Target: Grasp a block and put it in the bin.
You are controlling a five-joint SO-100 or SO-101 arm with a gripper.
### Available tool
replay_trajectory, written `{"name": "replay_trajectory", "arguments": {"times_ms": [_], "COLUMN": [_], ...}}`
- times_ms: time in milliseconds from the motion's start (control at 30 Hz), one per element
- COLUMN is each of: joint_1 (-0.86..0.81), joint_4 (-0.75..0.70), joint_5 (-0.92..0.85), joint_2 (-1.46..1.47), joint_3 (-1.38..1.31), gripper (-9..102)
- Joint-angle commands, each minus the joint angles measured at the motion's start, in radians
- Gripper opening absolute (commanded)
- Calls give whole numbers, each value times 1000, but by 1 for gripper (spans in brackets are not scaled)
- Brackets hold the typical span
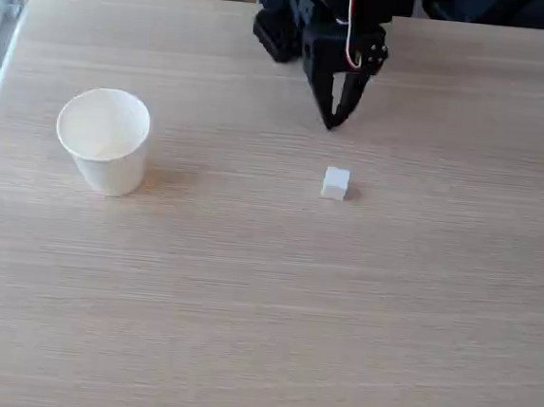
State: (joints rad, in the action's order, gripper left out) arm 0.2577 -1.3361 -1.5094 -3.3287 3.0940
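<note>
Just right of the frame's centre, the block (pixel 335 183) lies alone on the worktop (pixel 263 307), a small white cube resting flat with a faint shadow at its right side. The black pincer (pixel 332 123) hangs in the upper middle of the frame, directly above the block in the picture and apart from it, its fingers drawn together to a single narrow tip pointing down the frame. A red and white wire loops over the arm's dark body. The worktop is pale wood grain, evenly lit; along the top edge, pale furniture legs show at the upper left. The bin (pixel 103 140), a white paper cup, stands upright at the left of the frame, well apart from the block, and its interior looks empty.
</note>
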Motion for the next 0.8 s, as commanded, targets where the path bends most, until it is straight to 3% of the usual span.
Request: {"name": "replay_trajectory", "arguments": {"times_ms": [0,767], "joint_1": [5,11], "joint_4": [2,3], "joint_5": [12,15], "joint_2": [-3,-3], "joint_3": [14,14], "gripper": [0,0]}}
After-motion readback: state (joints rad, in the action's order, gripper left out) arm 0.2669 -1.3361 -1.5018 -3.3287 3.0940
